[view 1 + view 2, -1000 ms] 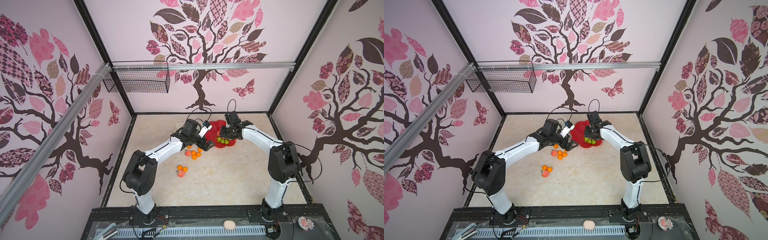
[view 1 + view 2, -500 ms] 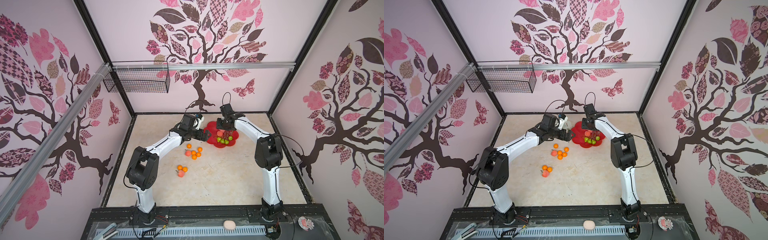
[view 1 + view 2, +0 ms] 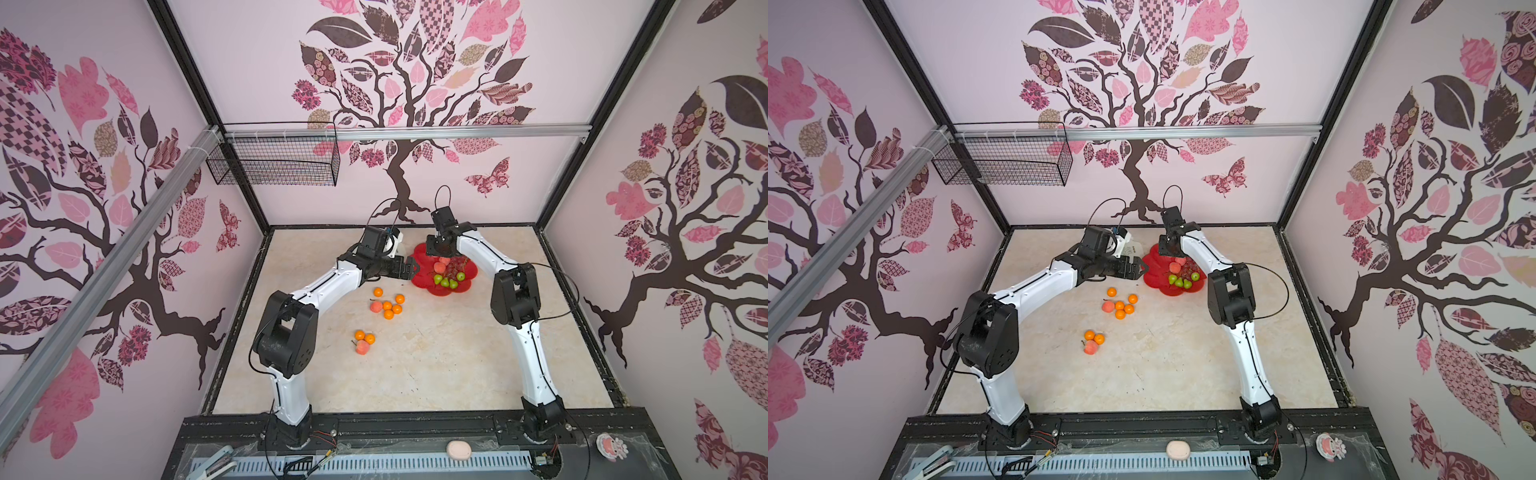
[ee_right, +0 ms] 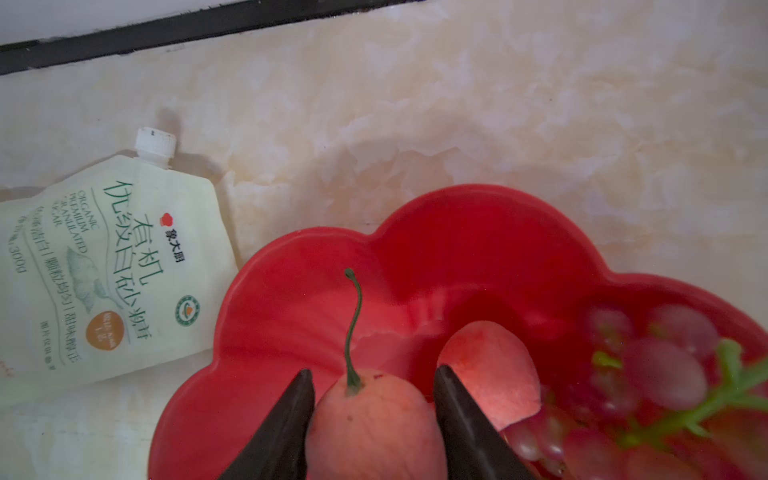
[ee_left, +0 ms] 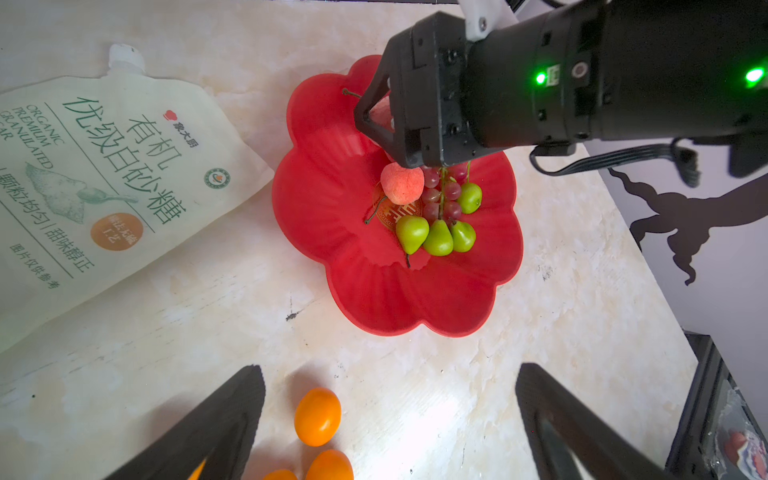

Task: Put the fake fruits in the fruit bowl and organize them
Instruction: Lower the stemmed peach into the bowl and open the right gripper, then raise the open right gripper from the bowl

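The right gripper [image 4: 372, 372], clenched on a pink plastic stemmed peach [image 4: 374, 428], hangs over the 11 o'clock part of the shallow red petal-rimmed bowl [image 3: 463, 286] and should sink low before release, while the left gripper [image 5: 390, 370] stands open, empty.

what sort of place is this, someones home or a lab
Most likely a robot test cell, not a home: left arm and right arm mounted on a front rail, marble-look tabletop boxed in by tree-decal walls and black frame posts, fake fruits by a fruit bowl.
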`<state>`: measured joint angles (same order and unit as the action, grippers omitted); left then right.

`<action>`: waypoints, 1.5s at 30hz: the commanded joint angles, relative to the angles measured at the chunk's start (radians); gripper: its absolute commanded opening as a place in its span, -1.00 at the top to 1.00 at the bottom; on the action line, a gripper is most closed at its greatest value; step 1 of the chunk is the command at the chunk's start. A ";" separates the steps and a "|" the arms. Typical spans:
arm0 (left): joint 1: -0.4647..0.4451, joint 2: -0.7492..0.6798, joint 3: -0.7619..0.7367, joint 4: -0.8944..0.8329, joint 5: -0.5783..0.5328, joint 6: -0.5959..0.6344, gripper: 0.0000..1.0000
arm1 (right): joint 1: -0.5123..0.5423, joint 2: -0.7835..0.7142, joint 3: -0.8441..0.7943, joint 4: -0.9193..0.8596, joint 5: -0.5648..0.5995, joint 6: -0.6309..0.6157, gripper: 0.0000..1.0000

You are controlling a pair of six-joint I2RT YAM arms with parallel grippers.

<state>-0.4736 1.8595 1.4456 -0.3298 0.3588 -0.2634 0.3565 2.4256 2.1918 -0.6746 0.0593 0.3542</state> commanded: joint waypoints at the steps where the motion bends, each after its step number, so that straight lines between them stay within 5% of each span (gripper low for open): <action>1: -0.001 0.020 0.048 0.001 0.014 -0.007 -0.97 | -0.005 0.073 0.056 -0.051 0.019 -0.016 -0.01; 19: 0.005 0.010 0.074 -0.046 -0.008 0.011 -0.97 | -0.006 -0.007 0.088 -0.068 0.005 -0.007 -0.04; 32: 0.030 -0.035 0.202 -0.265 -0.081 -0.074 -0.97 | 0.065 -0.374 -0.341 0.052 -0.004 0.034 -0.06; 45: 0.055 -0.450 -0.223 -0.302 -0.183 -0.209 -0.97 | 0.261 -0.555 -0.597 0.088 0.004 0.089 -0.06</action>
<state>-0.4343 1.4757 1.3113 -0.6159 0.2249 -0.4259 0.5911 1.9259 1.6024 -0.5812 0.0525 0.4236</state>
